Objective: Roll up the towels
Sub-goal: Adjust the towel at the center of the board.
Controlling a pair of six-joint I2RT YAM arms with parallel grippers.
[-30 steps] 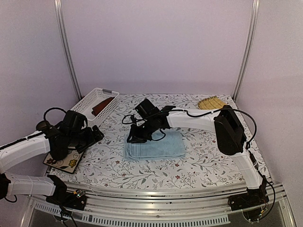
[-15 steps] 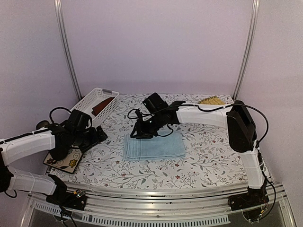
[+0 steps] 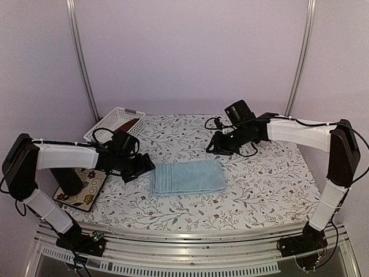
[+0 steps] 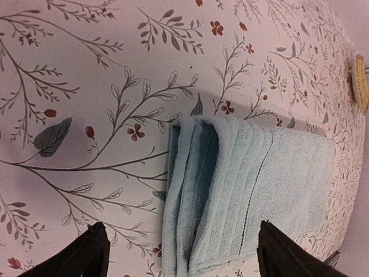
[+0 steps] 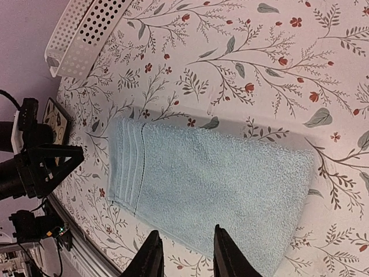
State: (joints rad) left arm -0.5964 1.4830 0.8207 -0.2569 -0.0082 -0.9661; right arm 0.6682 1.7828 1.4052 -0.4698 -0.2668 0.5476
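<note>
Pale lilac walls close in one table (image 3: 259,190) with a flowered cover. Of two towels, the light blue towel (image 3: 188,177) lies folded flat mid-table, long axis left to right, striped end leftward. The rust-red towel (image 3: 128,124) lies lengthwise in one white basket (image 3: 106,124) at the far left corner. The left gripper (image 3: 141,166), beside the striped end, gapes wide and empty. The right gripper (image 3: 216,144), nearer the far edge, is narrowly parted and holds nothing.
</note>
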